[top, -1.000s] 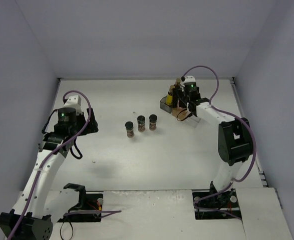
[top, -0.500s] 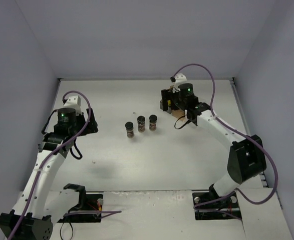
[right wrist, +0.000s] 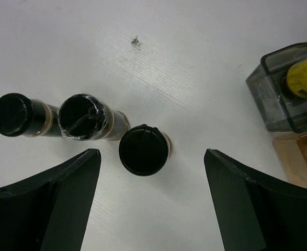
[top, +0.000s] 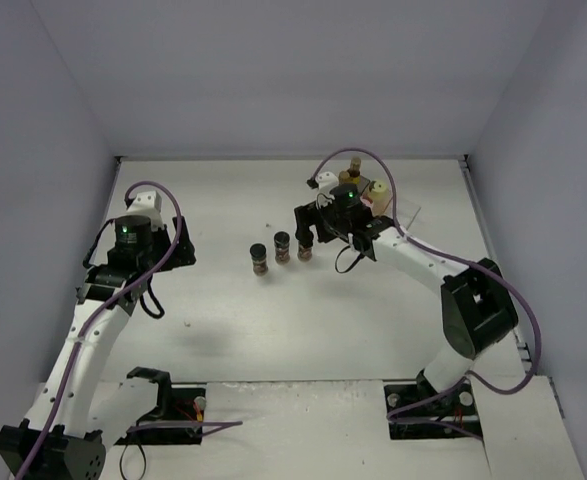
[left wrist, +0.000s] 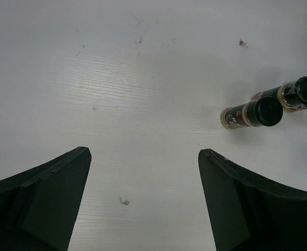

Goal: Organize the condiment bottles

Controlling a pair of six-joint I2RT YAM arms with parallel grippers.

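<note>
Right gripper (right wrist: 151,154) moved above rightmost spice jar (right wrist: 138,148).

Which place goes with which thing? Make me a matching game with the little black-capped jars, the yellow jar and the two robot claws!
Things
1. row of three black-capped jars
2. yellow jar
3. right gripper
4. left gripper

Places
A. open over bare table, with jars off to one side
B. inside the grey bin
C. standing side by side on the table, in no bin
D. open, right above one of the black caps

Pairs: 1-C, 2-B, 3-D, 4-A
</note>
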